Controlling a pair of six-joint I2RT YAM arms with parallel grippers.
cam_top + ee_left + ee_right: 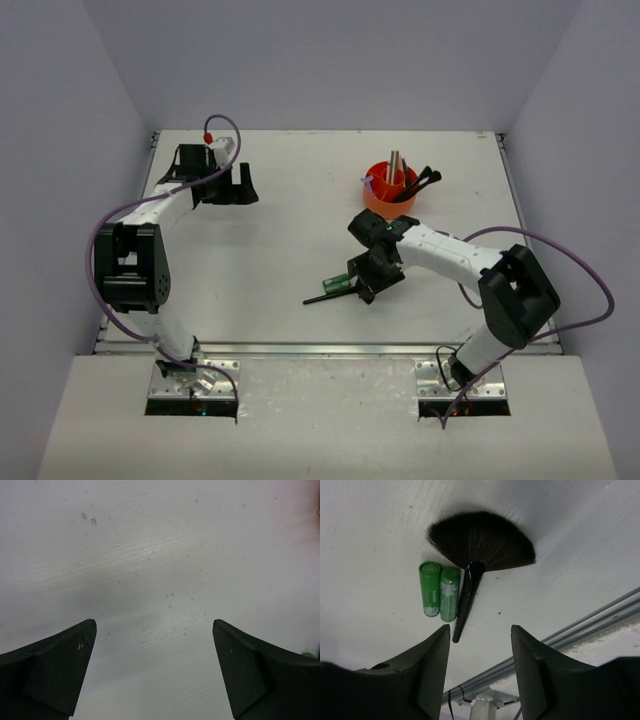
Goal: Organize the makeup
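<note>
A black fan brush (479,539) lies flat on the white table, its handle tip just ahead of my right gripper's left finger. Two small green tubes (440,591) lie side by side against the handle. My right gripper (481,630) hovers over them, open, with nothing between its fingers. From above, the right gripper (366,276) sits at the table's middle right, with the green tubes (338,283) and brush (322,296) at its left. My left gripper (226,186) rests open at the far left; the left wrist view shows the left gripper (155,625) over bare table.
The round orange cup (381,199) stands behind the right gripper, holding tan sticks (395,164), black brushes (425,181) and a lilac tool (368,183). A metal rail (600,622) marks the table's near edge. Purple cables loop beside both arms.
</note>
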